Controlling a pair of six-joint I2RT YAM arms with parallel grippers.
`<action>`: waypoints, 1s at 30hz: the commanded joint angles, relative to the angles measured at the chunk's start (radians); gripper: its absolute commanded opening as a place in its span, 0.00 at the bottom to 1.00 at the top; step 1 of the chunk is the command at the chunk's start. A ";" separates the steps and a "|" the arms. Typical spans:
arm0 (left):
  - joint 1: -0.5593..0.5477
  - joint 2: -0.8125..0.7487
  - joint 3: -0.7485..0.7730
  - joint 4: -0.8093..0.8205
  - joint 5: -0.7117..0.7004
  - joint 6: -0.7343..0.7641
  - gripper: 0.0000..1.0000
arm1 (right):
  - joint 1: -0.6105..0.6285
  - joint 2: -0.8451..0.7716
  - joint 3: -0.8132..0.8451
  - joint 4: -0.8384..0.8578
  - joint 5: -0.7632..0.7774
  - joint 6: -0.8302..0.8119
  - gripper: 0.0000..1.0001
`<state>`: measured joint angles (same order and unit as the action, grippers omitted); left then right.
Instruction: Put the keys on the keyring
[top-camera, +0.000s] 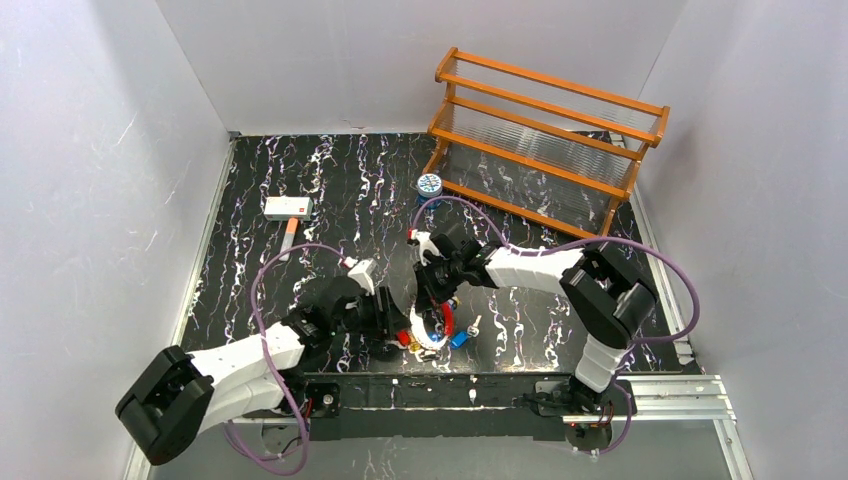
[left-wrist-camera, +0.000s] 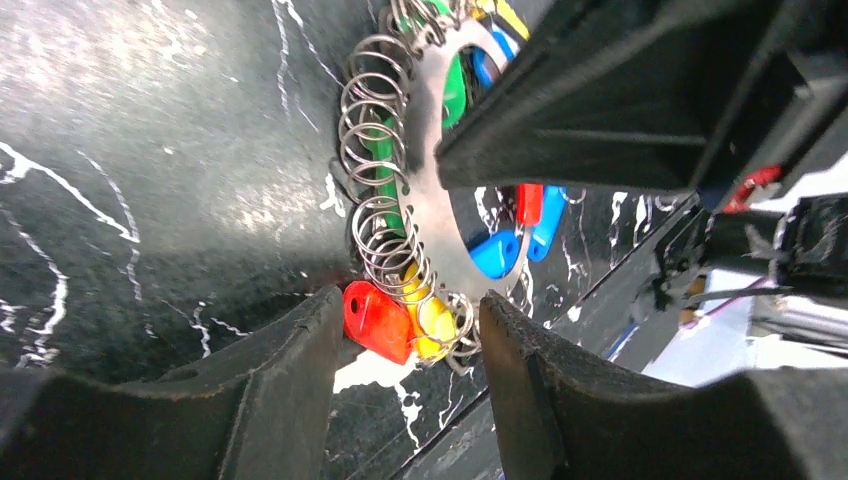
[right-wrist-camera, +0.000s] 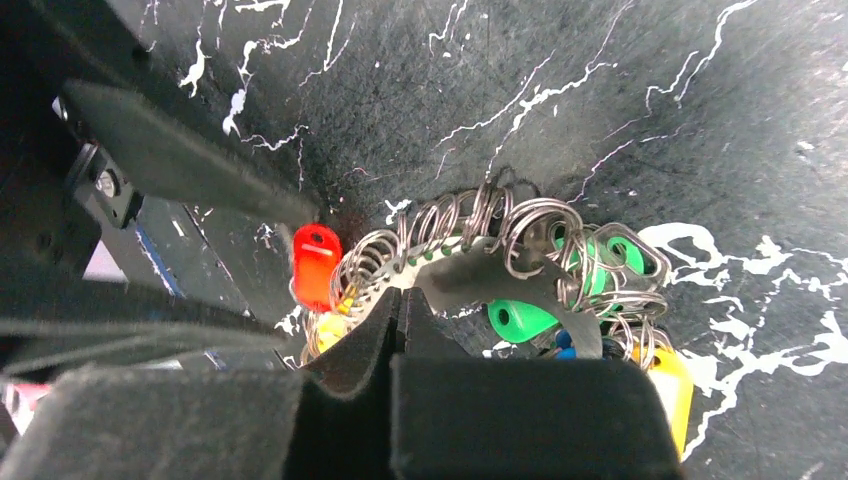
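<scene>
While the right hand (right-wrist-camera: 400, 312) pinches the keyring (right-wrist-camera: 480, 280), the spread left hand (left-wrist-camera: 410, 305) brackets a red key (left-wrist-camera: 378, 322).

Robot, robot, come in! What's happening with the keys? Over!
Right gripper shut on flat silvery keyring. Left gripper jaws flank red plastic-headed key, grip unclear. Small wire rings crowd the rim. Over.

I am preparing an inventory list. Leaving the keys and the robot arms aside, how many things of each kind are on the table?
orange wooden rack: 1
small round blue-and-white tin: 1
white block with an orange handle: 1
large thin silvery keyring: 1
Total: 4
</scene>
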<state>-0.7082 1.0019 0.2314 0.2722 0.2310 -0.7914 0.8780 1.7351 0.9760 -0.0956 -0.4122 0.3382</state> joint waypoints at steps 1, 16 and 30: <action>-0.109 -0.023 0.064 -0.124 -0.148 0.050 0.50 | -0.002 0.031 -0.002 0.036 -0.035 0.013 0.01; -0.228 -0.085 0.151 -0.372 -0.496 0.061 0.50 | -0.013 -0.065 -0.028 -0.033 0.062 -0.003 0.01; -0.228 -0.108 0.128 -0.237 -0.473 0.065 0.55 | -0.015 0.107 0.068 -0.053 0.108 -0.054 0.01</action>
<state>-0.9318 0.9016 0.3569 -0.0364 -0.2443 -0.7265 0.8646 1.7622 0.9653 -0.1570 -0.3279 0.3115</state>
